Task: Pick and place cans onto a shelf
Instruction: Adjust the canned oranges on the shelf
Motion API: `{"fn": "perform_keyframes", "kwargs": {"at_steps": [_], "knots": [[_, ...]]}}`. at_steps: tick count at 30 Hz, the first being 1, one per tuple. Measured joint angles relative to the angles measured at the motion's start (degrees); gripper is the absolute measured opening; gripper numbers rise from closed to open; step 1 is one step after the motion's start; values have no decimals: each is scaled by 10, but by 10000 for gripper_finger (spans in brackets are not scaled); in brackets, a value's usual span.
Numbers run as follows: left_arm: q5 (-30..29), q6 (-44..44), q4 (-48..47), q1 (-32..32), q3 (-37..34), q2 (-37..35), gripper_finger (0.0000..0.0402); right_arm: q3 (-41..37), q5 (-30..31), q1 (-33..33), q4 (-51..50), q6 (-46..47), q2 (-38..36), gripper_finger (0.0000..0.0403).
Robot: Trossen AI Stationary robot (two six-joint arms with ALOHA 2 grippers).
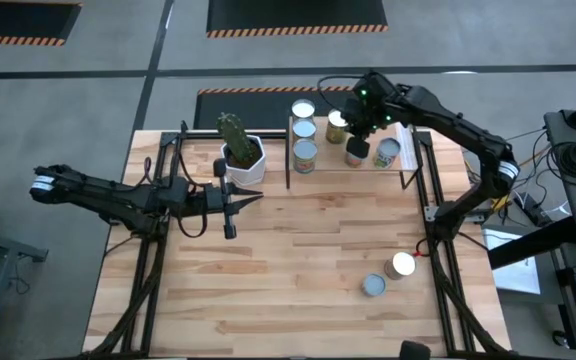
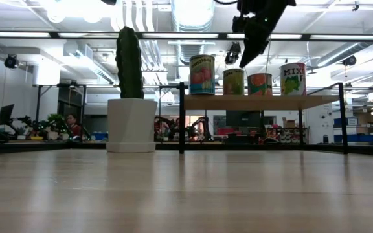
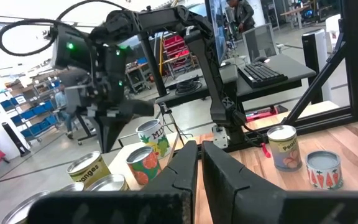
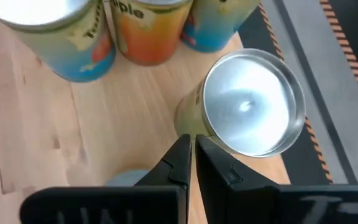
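Note:
Several cans stand upright on the light wooden shelf (image 1: 325,165) at the table's far side, among them three in a row (image 1: 304,129) at its left end, one (image 1: 337,126) in the middle and one (image 1: 387,153) at the right. In the low view they stand on the shelf board (image 2: 251,101). My right gripper (image 1: 356,148) is shut and empty above the shelf, its fingertips (image 2: 245,60) about level with the can tops, beside a silver-topped can (image 4: 253,112). Two more cans (image 1: 403,264) (image 1: 373,285) stand on the table at the near right. My left gripper (image 1: 230,206) is shut and empty over the table's left half.
A white hexagonal pot with a cactus (image 1: 240,150) stands left of the shelf, close to my left gripper. The shelf's black frame posts (image 2: 181,116) rise at its corners. Bare tabletop (image 1: 298,260) lies in the middle and near part.

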Motion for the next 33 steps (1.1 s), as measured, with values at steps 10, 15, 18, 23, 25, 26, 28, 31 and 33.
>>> {"fn": "perform_keyframes", "kwargs": {"at_steps": [10, 15, 18, 23, 25, 26, 28, 31, 33], "knots": [[0, 0, 0, 0, 0, 0, 6, -5, 65, -14, 10, -3, 11, 13], [0, 0, 0, 0, 0, 0, 6, -5, 102, -27, 11, -12, 4, 13], [0, 0, 0, 0, 0, 0, 6, -5, 109, -31, 20, -4, 2, 13], [0, 0, 0, 0, 0, 0, 6, -5, 110, -41, 37, 3, 16, 13], [0, 0, 0, 0, 0, 0, 6, -5, 110, -43, 39, 4, 26, 13], [0, 0, 0, 0, 0, 0, 6, -5, 110, -43, 43, 3, 30, 13], [0, 0, 0, 0, 0, 0, 6, -5, 110, -45, 59, 1, 40, 13], [0, 0, 0, 0, 0, 0, 6, -5, 111, -45, 94, -13, 51, 13], [0, 0, 0, 0, 0, 0, 6, -5, 117, -45, 113, -23, 56, 13]]}}
